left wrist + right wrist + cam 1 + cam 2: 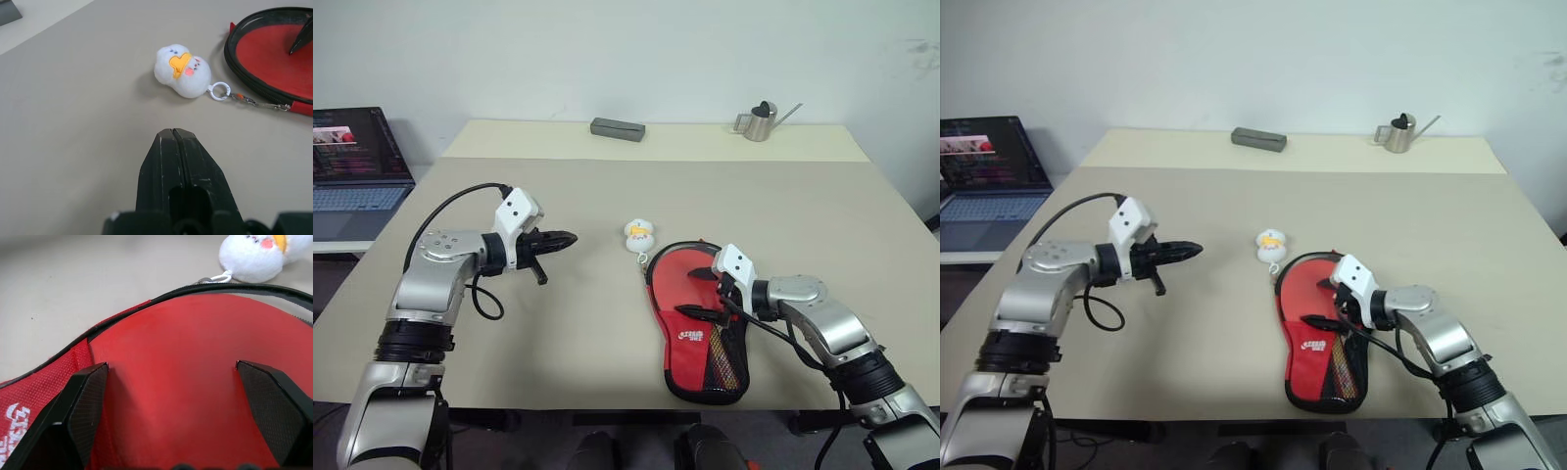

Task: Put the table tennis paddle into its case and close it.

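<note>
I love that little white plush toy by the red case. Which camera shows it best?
The left wrist view: the plush charm sits whole and close, with its yellow beak, pink cheeks and the ring and cord joining it to the case. Both head views show it small on the table. The right wrist view cuts it off at the frame's edge.

The red paddle-shaped cloth case (697, 338) lies open, its red inside smooth and matt, with grey mesh near the narrow end. Its little white charm (182, 71) looks soft and fluffy. The beige table (607, 333) is smooth and dull, and the small silver watering can (759, 120) is shiny metal.
</note>
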